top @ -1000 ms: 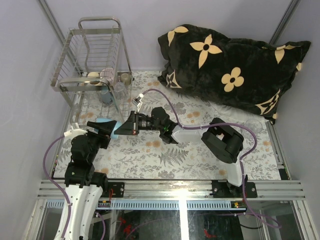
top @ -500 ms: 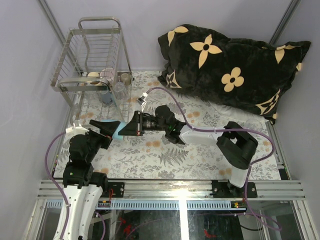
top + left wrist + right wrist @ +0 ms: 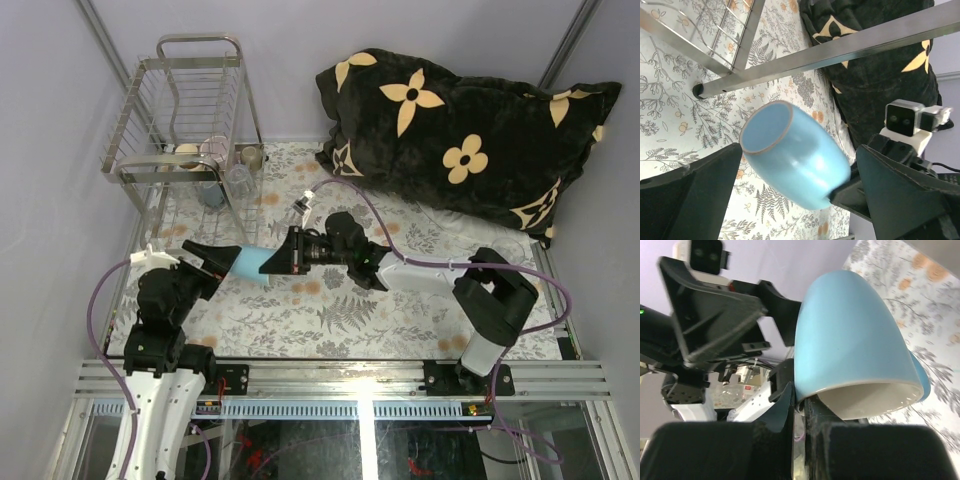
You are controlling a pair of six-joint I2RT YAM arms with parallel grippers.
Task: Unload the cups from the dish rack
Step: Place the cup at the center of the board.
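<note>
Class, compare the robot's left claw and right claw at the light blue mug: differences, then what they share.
The left claw stands open; the right claw is shut on the rim of the light blue mug. The left claw holds nothing and faces the mug's base; the right claw carries the mug. Both are black and meet at it.

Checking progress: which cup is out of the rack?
The light blue mug, held by its rim in the right gripper; the other cups sit at the dish rack.

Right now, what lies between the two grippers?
The light blue mug, seen in the top view. The right gripper is shut on its rim; the left gripper stands open around its base.
</note>
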